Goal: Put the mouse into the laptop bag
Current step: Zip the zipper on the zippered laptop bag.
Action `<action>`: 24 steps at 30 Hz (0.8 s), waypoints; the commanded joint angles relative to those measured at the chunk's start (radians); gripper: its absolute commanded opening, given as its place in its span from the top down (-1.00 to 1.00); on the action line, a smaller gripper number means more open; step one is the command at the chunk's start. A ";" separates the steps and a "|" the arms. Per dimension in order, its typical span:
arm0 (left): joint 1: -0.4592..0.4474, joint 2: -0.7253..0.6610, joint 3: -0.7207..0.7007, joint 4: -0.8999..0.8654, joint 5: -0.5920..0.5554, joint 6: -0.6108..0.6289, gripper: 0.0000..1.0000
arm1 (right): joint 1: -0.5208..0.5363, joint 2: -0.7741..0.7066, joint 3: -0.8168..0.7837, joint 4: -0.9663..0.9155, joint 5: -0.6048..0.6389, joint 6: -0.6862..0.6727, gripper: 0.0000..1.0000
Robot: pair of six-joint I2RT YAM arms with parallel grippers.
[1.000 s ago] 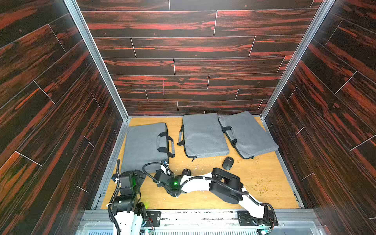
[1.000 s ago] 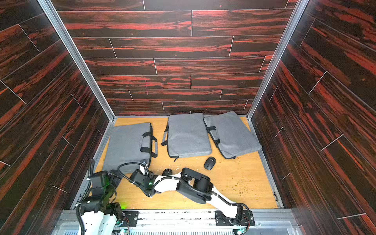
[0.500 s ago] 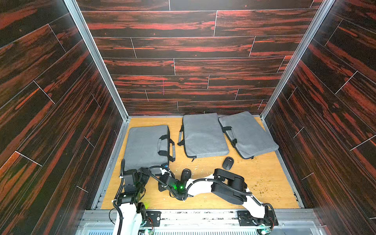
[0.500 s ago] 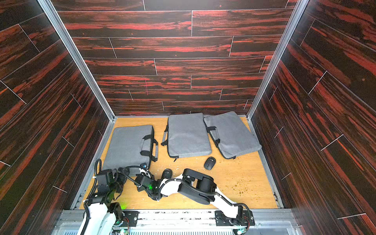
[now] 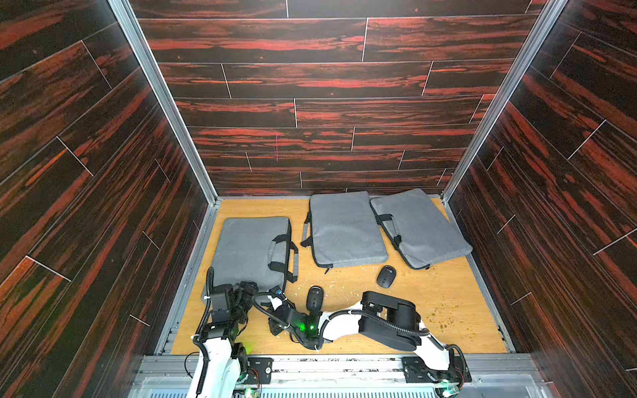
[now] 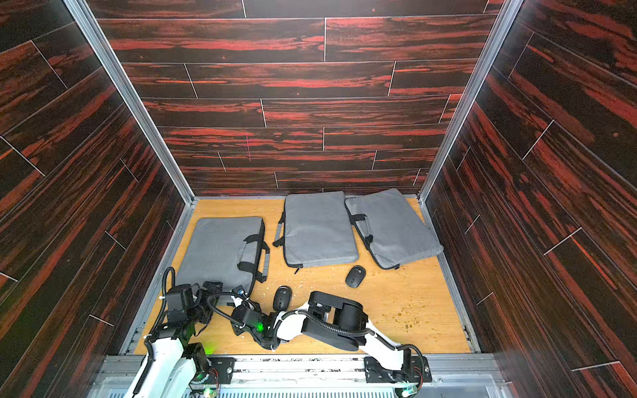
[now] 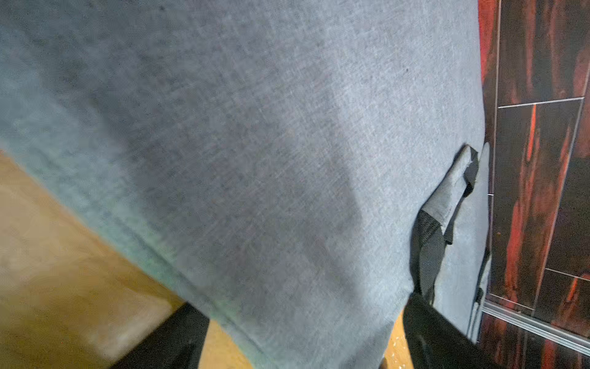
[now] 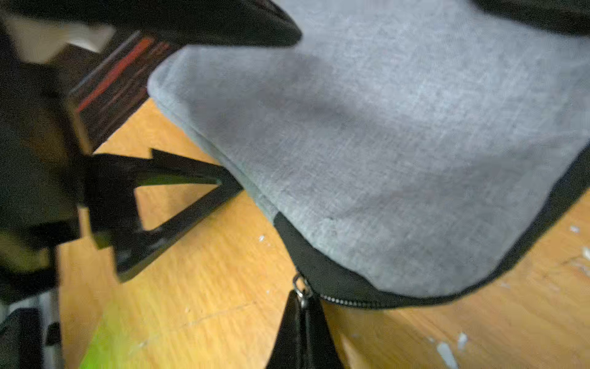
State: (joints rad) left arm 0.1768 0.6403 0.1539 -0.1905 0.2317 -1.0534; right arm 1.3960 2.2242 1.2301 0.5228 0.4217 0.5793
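Black mouse (image 5: 315, 298) flat on the wooden table (image 5: 431, 310), outside every bag, just to the right of the right gripper (image 5: 276, 293) and untouched by it. Second mouse (image 5: 386, 276) farther off on that same side, also loose on the table, near the middle bag (image 5: 346, 229) and the far bag (image 5: 418, 227).

Right gripper pinched fully closed on the zipper pull (image 8: 300, 289), low over the table at the near corner of the laptop bag (image 5: 248, 251). Impossible to tell how far the zip has been drawn.

Left gripper (image 5: 249, 288) just beside the right one, at the same bag's near edge. Jaws spread wide, grey fabric lying between the fingers (image 7: 437, 332) in the left wrist view, nothing clamped.
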 commanded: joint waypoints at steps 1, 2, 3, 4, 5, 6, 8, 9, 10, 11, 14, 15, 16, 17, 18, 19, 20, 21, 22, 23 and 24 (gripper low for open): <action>0.005 -0.005 -0.041 0.044 0.017 -0.025 -0.85 | 0.024 -0.083 -0.042 0.110 -0.092 -0.082 1.00; 0.005 -0.004 -0.047 0.049 0.014 -0.027 -0.84 | 0.030 -0.084 -0.038 0.116 -0.107 -0.102 1.00; 0.005 0.000 -0.048 0.048 0.013 -0.027 -0.83 | 0.035 -0.082 -0.021 0.105 -0.108 -0.117 1.00; 0.005 0.007 -0.048 0.047 0.016 -0.027 -0.83 | 0.042 -0.077 0.002 0.078 -0.099 -0.128 1.00; 0.005 0.016 -0.047 0.049 0.017 -0.028 -0.83 | 0.048 -0.070 0.027 0.047 -0.089 -0.135 1.00; 0.005 0.027 -0.045 0.055 0.021 -0.026 -0.84 | 0.054 -0.062 0.054 0.015 -0.078 -0.143 1.00; 0.005 0.053 -0.039 0.061 0.016 -0.023 -0.84 | 0.063 -0.054 0.087 -0.020 -0.062 -0.145 1.00; 0.005 0.068 -0.038 0.065 0.013 -0.025 -0.84 | 0.065 -0.051 0.098 -0.032 -0.055 -0.144 1.00; 0.006 0.079 -0.036 0.065 0.007 -0.023 -0.84 | 0.066 -0.048 0.106 -0.047 -0.044 -0.136 1.00; 0.006 0.086 -0.035 0.066 0.001 -0.021 -0.84 | 0.066 -0.045 0.114 -0.062 -0.030 -0.129 1.00; 0.006 0.099 -0.009 0.013 -0.029 0.004 -0.94 | 0.065 -0.035 0.135 -0.122 0.034 -0.095 1.00; 0.005 0.095 0.004 -0.025 -0.049 0.010 -0.99 | 0.063 -0.034 0.133 -0.134 0.043 -0.088 1.00; 0.005 0.088 0.011 -0.052 -0.064 0.012 -0.99 | 0.062 -0.032 0.131 -0.142 0.053 -0.080 1.00; 0.006 0.078 0.015 -0.065 -0.073 0.012 -0.99 | 0.058 -0.032 0.129 -0.148 0.057 -0.071 1.00; 0.005 0.065 0.019 -0.085 -0.084 0.008 -1.00 | 0.052 -0.031 0.126 -0.155 0.061 -0.059 1.00; 0.005 0.054 0.022 -0.107 -0.094 0.001 -0.99 | 0.042 -0.031 0.120 -0.157 0.060 -0.044 1.00; 0.004 0.046 0.025 -0.124 -0.099 -0.006 -1.00 | 0.035 -0.031 0.114 -0.154 0.049 -0.030 1.00; 0.006 0.040 0.027 -0.138 -0.098 -0.012 -0.99 | 0.024 -0.032 0.107 -0.145 0.031 -0.017 1.00; 0.006 0.039 0.027 -0.146 -0.089 -0.014 -1.00 | 0.011 -0.032 0.100 -0.133 0.005 -0.006 1.00; 0.005 0.042 0.027 -0.147 -0.079 -0.016 -1.00 | -0.001 -0.031 0.097 -0.119 -0.023 0.002 1.00; 0.006 0.047 0.029 -0.147 -0.064 -0.016 -0.99 | -0.013 -0.029 0.096 -0.104 -0.053 0.008 1.00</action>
State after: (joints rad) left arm 0.1822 0.6781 0.1833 -0.2142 0.1791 -1.0565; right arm 1.4082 2.2063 1.3304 0.3698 0.4324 0.5411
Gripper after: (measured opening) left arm 0.997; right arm 0.055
